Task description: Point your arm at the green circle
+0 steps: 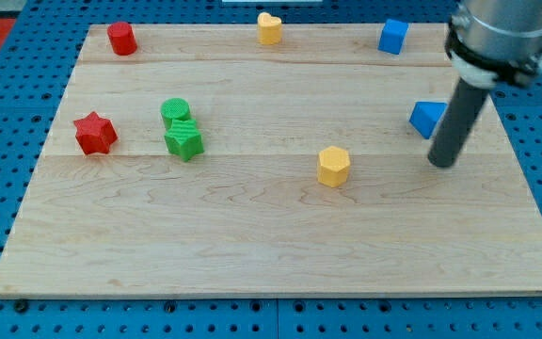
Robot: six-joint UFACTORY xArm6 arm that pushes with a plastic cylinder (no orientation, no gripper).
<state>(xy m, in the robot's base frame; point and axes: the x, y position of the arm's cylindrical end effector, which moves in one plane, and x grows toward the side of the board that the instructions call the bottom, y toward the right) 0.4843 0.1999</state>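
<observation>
The green circle (175, 111) sits at the view's left on the tabletop (252, 235), touching the green star (184, 141) just below it. It looks light, rigid and easily slid (a nudge would shift both). My tip (441, 162) rests well apart, beside the blue block (426, 119), which it partly hides. No jaws exist.

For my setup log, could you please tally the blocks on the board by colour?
Red: 2, cylinder and star
Green: 2, circle and star
Yellow: 2, heart and hexagon
Blue: 2, cube and triangle
Total: 8
</observation>
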